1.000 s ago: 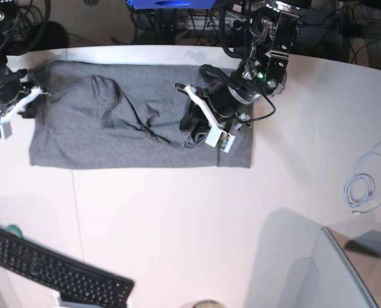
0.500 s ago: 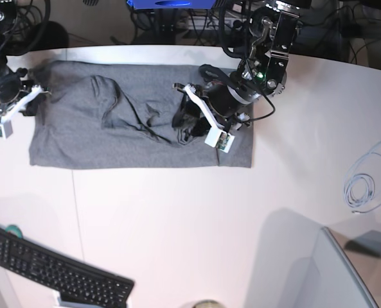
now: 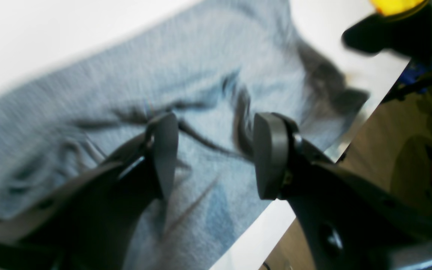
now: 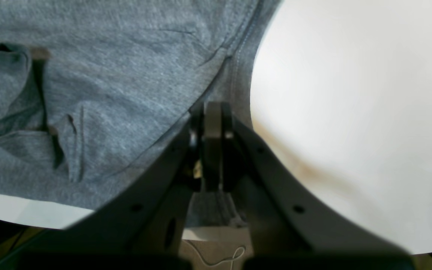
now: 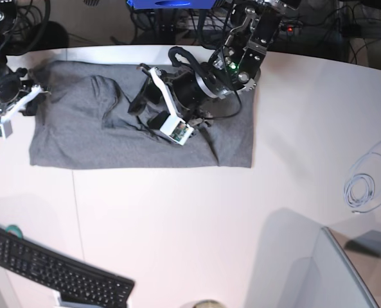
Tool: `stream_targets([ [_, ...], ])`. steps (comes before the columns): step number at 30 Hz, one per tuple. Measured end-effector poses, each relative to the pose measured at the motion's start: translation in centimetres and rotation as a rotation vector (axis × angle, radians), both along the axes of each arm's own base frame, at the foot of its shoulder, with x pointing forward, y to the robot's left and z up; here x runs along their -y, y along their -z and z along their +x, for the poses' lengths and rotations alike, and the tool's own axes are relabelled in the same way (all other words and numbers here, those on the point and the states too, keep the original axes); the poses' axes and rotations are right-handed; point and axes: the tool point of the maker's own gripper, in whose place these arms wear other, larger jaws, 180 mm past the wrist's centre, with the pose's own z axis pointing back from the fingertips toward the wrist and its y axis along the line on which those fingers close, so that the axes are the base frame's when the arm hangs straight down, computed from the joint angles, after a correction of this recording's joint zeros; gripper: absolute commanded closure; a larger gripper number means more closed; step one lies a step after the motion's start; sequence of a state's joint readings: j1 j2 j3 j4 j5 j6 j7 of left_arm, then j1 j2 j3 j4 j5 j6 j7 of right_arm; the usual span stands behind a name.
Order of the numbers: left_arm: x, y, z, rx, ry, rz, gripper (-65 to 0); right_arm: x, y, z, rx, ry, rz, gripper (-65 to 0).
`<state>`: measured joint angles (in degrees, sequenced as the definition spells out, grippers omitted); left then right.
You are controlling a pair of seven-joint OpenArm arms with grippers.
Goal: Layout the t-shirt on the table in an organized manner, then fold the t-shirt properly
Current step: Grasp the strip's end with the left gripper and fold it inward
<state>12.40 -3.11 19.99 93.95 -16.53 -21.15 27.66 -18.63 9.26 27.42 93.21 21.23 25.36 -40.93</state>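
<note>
T-shirt [image 5: 81, 138] lies rumpled on the table [image 5: 196, 218]; my left gripper [image 3: 214, 157] hovers spread over its middle folds, right gripper [image 4: 213, 123] pinching its edge by the table rim.

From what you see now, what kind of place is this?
Probably a robotics lab workbench: a white table with a t-shirt, a black keyboard, and tangled cables behind it.

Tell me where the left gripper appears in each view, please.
Base: left gripper upper centre, over the t-shirt.
Left wrist: lower centre, left gripper open above the grey fabric.
Right wrist: not in it; only the right gripper.
Shared landmark: the t-shirt.
</note>
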Motion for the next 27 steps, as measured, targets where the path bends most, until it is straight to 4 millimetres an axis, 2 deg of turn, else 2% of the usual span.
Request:
stream_targets([
  [2,-2.4,-0.8,0.7,0.037,-0.038,0.019,-30.1,0.1,0.0,0.0,-0.002,0.002,-0.001,-1.2],
  [3,-3.9,-0.6,1.1,0.04,-0.071,0.045,-27.0,0.1,0.0,-0.1,-0.002,0.003,-0.002,-1.2],
  [5,-6.6,-0.1,2.1,0.039,-0.147,0.09,-16.6,0.2,0.0,-0.1,-0.001,0.005,-0.002,-1.2],
  [7,-7.7,0.0,2.3,0.039,-0.17,0.097,-4.1,0.1,0.0,0.0,0.001,0.004,0.001,-1.2],
  [8,-7.7,0.3,2.3,0.031,-0.173,0.096,0.0,0.1,0.0,0.0,0.0,0.003,0.001,-1.2],
  [12,-7.8,2.7,1.1,-0.038,-0.159,0.112,0.0,0.1,0.0,0.0,0.001,0.004,0.002,-1.2],
  [14,-8.1,3.2,1.4,-0.047,-0.157,0.129,0.0,0.0,0.0,0.0,0.001,0.003,0.002,-1.2],
  [18,-7.7,2.9,3.8,-0.026,-0.175,0.106,0.0,0.0,-0.2,0.4,0.007,0.002,0.004,-1.2],
  [24,-6.4,4.3,7.4,-0.063,-0.185,0.099,0.0,-0.1,-0.1,0.3,0.006,0.002,0.004,-1.2],
  [27,-5.2,3.4,10.0,-0.042,-0.192,0.075,0.0,-0.1,-0.2,0.4,0.009,0.002,0.005,-1.2],
])
